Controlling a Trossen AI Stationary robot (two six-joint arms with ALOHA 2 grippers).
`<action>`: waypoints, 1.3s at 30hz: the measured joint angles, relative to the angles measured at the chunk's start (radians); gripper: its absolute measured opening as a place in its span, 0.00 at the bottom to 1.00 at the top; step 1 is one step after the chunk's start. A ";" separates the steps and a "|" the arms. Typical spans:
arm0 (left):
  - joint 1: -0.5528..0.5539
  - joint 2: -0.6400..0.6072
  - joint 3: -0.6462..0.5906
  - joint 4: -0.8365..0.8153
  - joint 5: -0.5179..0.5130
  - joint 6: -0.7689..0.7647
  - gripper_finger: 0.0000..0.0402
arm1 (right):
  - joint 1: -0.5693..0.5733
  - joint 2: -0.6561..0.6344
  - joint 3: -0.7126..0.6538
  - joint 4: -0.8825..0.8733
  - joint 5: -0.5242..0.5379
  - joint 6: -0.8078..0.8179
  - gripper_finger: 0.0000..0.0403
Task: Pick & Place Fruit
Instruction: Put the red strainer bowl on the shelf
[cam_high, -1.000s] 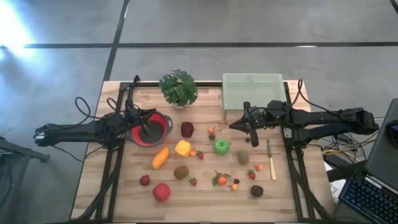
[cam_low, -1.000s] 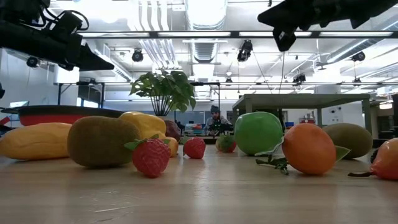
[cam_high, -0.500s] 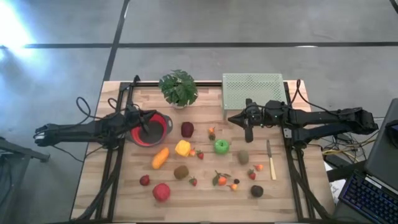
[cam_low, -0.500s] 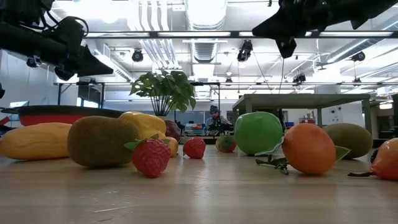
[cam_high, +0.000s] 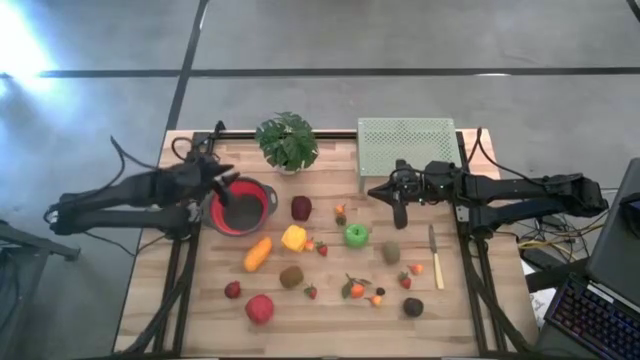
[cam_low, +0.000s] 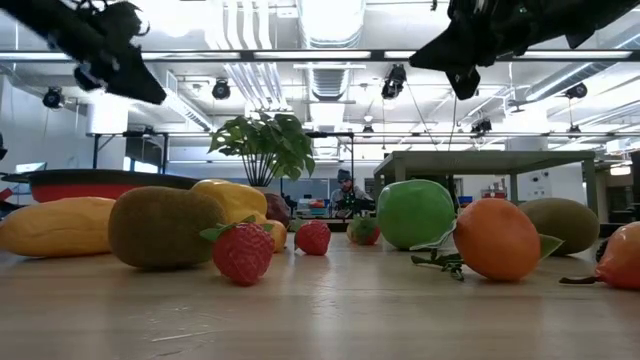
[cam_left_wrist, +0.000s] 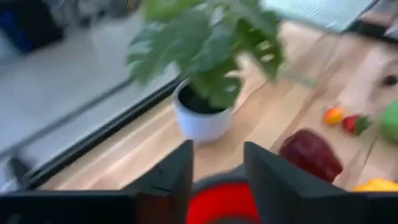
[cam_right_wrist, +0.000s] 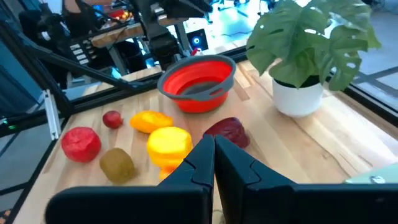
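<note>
Toy fruit (cam_high: 294, 238) lies scattered over the wooden table (cam_high: 200, 300), mid to front: maroon one (cam_high: 301, 207) just right of the red bowl (cam_high: 243, 207), yellow (cam_high: 293, 238) and orange (cam_high: 257, 253) pieces below it, green apple (cam_high: 356, 235) center, red apple (cam_high: 259, 308) near front edge. None held. Left gripper (cam_high: 222, 177) hangs above the bowl's back-left rim, fingers (cam_left_wrist: 177, 171) parted, nothing between. Right gripper (cam_high: 400, 212) hovers in front of the green mesh basket (cam_high: 405, 143), fingers together, empty. Potted plant (cam_high: 287, 141) at the back; knife (cam_high: 435, 256) on the right.
</note>
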 joint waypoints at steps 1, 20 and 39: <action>0.012 0.029 0.052 -0.081 0.002 -0.047 0.42 | -0.007 0.000 0.000 -0.003 0.000 -0.001 0.02; 0.282 0.520 0.350 -0.579 0.307 -0.072 0.54 | -0.141 0.045 0.000 -0.153 -0.165 0.008 0.02; 0.445 0.618 0.336 -0.499 0.336 0.130 0.53 | -0.141 0.039 0.000 -0.153 -0.184 -0.012 0.02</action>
